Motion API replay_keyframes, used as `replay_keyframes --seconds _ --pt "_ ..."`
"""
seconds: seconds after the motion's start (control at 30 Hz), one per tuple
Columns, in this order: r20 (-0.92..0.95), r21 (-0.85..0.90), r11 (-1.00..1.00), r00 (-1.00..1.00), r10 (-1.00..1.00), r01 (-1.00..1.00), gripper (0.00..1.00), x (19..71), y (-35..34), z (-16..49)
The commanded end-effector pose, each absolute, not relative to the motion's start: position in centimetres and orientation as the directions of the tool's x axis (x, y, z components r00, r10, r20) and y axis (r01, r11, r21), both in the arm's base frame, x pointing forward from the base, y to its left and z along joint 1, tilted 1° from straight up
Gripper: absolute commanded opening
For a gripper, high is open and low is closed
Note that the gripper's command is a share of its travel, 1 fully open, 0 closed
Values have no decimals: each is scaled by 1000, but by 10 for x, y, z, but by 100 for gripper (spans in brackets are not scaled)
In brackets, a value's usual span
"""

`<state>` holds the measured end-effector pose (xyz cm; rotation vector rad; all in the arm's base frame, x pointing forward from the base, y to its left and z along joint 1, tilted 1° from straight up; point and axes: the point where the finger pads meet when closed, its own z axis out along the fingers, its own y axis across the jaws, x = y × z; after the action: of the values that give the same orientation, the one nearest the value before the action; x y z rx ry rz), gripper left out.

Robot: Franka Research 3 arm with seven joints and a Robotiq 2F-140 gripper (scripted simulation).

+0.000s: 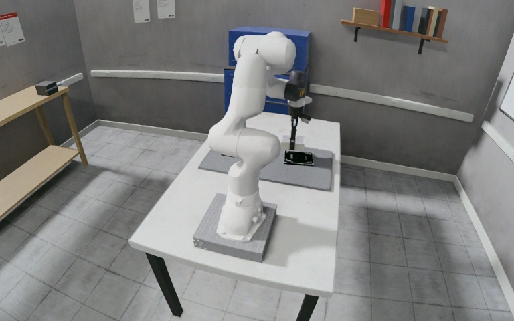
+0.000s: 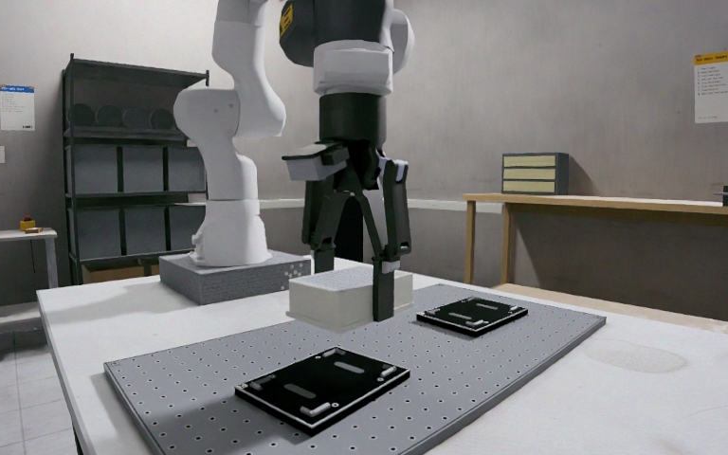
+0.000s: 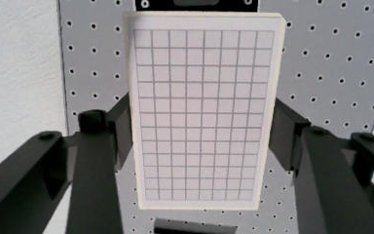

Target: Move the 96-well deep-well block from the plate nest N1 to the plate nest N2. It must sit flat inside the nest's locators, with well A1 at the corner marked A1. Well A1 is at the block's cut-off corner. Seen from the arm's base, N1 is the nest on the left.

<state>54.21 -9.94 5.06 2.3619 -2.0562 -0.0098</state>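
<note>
The white well block (image 2: 331, 301) hangs in the air above the perforated grey board (image 2: 188, 389) on the desk (image 2: 639, 406). It sits level, roughly between the two black nests. It is well off the far nest (image 2: 472, 316) on the right and not yet over the near nest (image 2: 322, 389) on the left. Judging by where the arm's base stands, the near nest is the one it has to end up in.

The pincer (image 2: 352, 282) is partly spread and pinching the block across its narrow width. One pad (image 3: 283, 132) presses on each long side, about halfway along, which looks like a balanced hold.

I'd guess the block is rigid moulded plastic: light for its bulk, stiff enough not to bow, and smooth on its flanks. That smoothness means it could slide or twist between the flat pads if swung sharply. Its walls are tall, so there is plenty of height to grip. The long sides are the sensible place to take it, because that leaves the short ends and the corners free to drop between the nest's little stops.

I can't make out the cut-off corner with any confidence from the camera looking down on the grid of wells.
</note>
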Motion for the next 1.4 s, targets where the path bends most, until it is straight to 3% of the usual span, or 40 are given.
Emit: replay_keyframes --seconds 0.0,0.37,1.37 --pt "-4 13 -174 174 -985 -985 60 543 -108 51" --pt "-4 13 -174 174 -985 -985 60 547 -144 51" --pt "-4 13 -174 174 -985 -985 60 548 -143 51"
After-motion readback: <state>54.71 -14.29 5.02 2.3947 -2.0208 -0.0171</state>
